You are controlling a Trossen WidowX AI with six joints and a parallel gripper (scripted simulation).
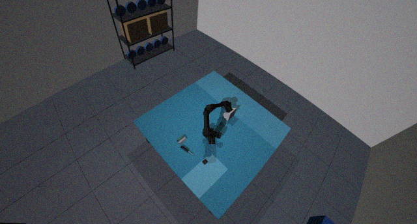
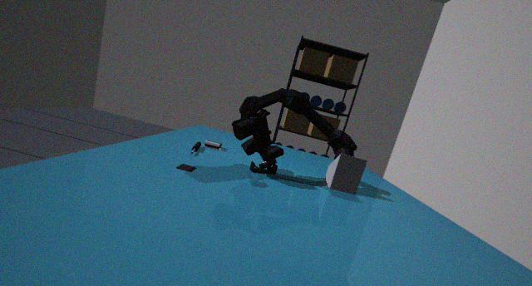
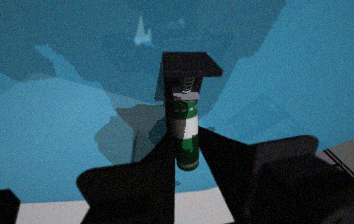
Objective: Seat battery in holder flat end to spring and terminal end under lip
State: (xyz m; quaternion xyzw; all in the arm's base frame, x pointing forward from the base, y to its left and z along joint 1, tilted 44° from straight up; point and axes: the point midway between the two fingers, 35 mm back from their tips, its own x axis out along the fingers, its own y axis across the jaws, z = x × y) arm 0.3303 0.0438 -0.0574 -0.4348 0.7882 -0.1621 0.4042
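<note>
The battery (image 3: 190,146), green with a pale band, is between the fingertips of my gripper (image 3: 183,131) (image 2: 265,166) (image 1: 212,140), which is shut on it low over the table. The black holder (image 3: 192,65) lies beyond and beneath the battery in the wrist view. Its coiled spring (image 3: 188,84) faces the battery's grey flat end, very close to it or touching. The rounded end points toward the bottom of the wrist view. The lip cannot be made out, and I cannot tell how deep or level the battery sits. In the top and exterior views the holder and battery are too small to tell.
A pale angular block (image 1: 229,114) (image 2: 348,175) stands by the far end of the arm. A small dark flat piece (image 1: 204,161) (image 2: 186,167), a dark pen-like tool (image 1: 186,148) (image 2: 196,147) and a pale cylinder (image 1: 182,140) (image 2: 213,144) lie on the blue table (image 1: 247,152) (image 2: 166,232).
</note>
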